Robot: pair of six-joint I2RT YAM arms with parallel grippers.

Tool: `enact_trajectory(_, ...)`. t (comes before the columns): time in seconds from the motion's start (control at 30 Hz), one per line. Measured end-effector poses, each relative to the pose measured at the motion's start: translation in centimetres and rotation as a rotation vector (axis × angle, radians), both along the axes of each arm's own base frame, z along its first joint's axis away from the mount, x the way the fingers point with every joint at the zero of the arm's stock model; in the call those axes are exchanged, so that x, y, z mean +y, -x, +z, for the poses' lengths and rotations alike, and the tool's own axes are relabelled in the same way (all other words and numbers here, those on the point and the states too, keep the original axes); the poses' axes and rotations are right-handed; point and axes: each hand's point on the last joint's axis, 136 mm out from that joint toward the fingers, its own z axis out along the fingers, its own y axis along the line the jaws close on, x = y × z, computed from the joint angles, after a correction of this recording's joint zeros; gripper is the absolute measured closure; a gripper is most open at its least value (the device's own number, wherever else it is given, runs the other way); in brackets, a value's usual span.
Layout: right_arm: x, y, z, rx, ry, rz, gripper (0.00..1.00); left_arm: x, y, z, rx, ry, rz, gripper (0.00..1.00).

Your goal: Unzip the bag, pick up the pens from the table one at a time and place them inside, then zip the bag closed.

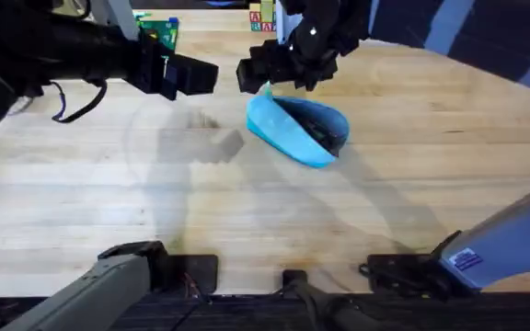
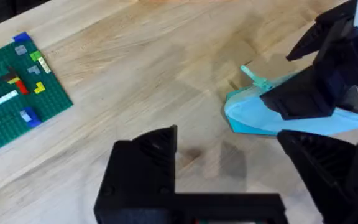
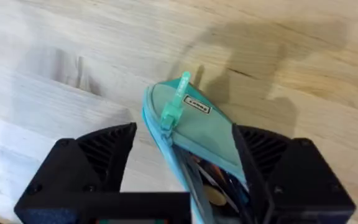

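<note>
Black right hand (image 3: 182,168) straddles the bag (image 3: 191,134), fingers spread wide.

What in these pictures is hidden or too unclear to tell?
- What lies inside the bag: right wrist view, dark opening between the right hand's fingers, cut off by the edge.
- The bag's far end: left wrist view, covered by the right hand.
- The right hand's grip: overhead, dark and blurred.
</note>
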Motion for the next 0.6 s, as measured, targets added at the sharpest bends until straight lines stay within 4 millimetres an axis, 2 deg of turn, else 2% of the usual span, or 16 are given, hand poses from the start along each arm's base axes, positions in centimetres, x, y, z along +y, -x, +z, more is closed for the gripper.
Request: enact_trajectory(0.6,0.4,-0.5,-1.4,0.004,0.018,0.0,0.087,0.0,0.0,0.0,0.0,0.0,0.0,0.008)
